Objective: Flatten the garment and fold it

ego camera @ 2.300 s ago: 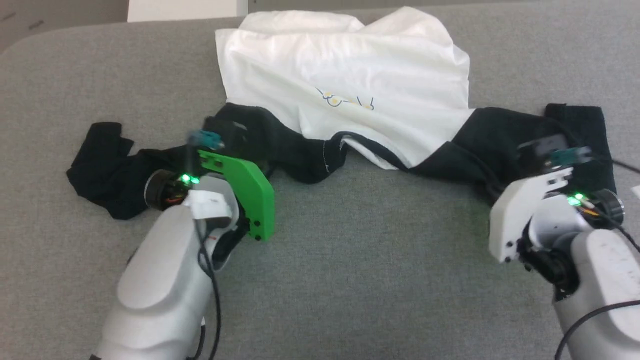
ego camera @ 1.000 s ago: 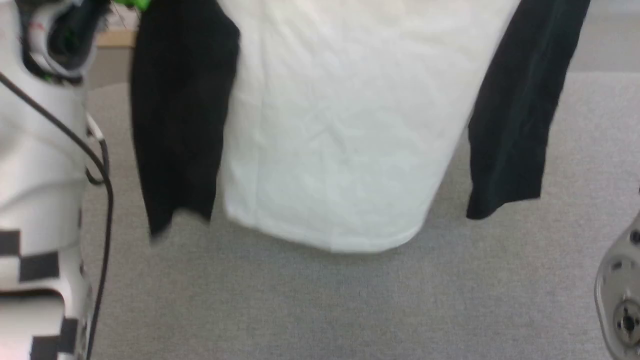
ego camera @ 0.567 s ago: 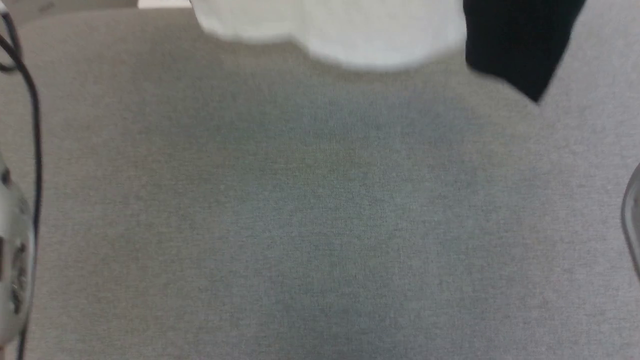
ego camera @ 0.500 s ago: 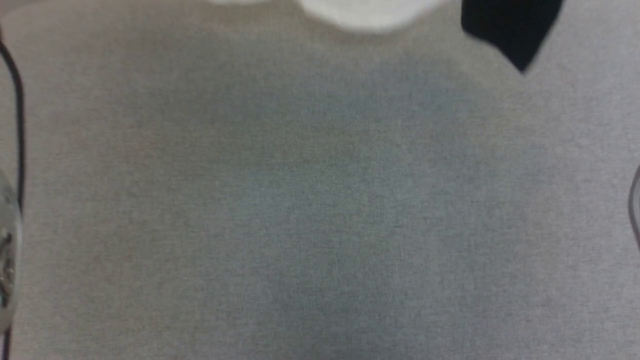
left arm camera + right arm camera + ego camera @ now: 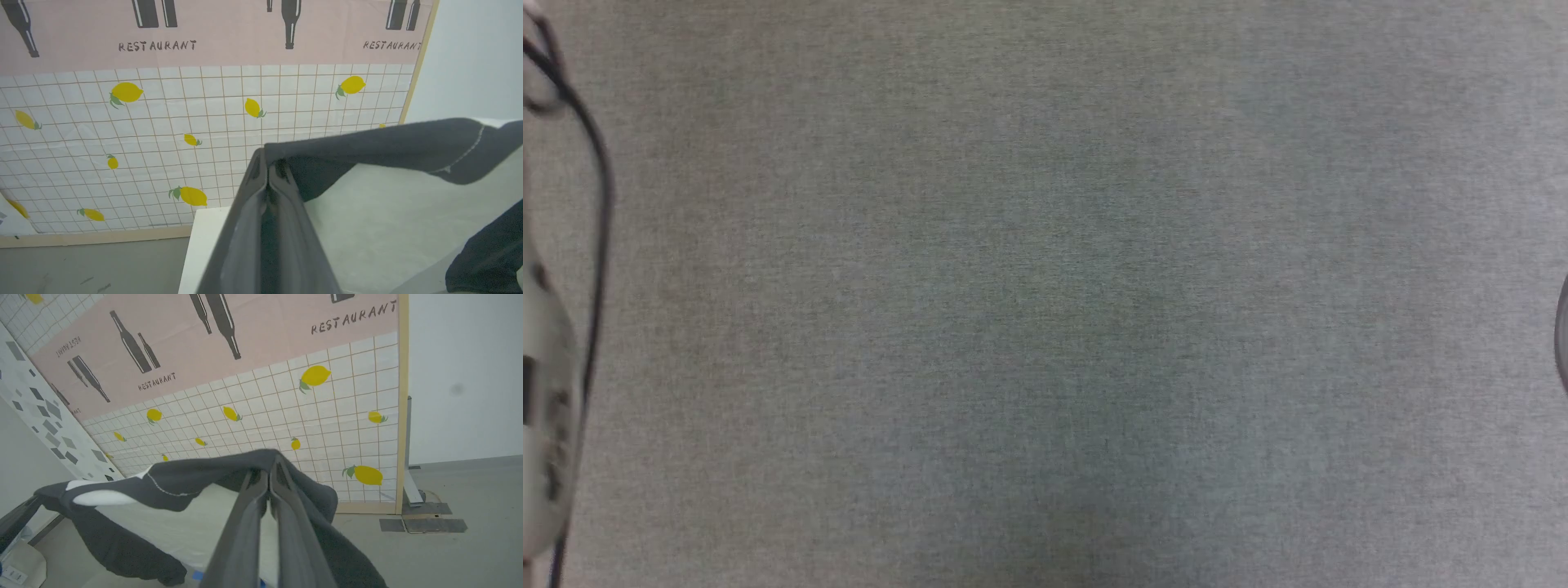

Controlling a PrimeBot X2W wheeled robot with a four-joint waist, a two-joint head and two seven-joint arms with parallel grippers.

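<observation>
Since the left gripper (image 5: pixel 267 165) and right gripper (image 5: pixel 269 471) each clamp a black sleeve of the garment (image 5: pixel 388 143), stretched between them above the grey table (image 5: pixel 1045 327), lower both together and level, laying it taut across the table

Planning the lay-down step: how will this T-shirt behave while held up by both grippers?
Likely very floppy: the T-shirt drapes limply from the left gripper and right gripper. Probably light, since fingertip pinches carry it. Its loose black sleeve may swing or crease when lowered.
</observation>
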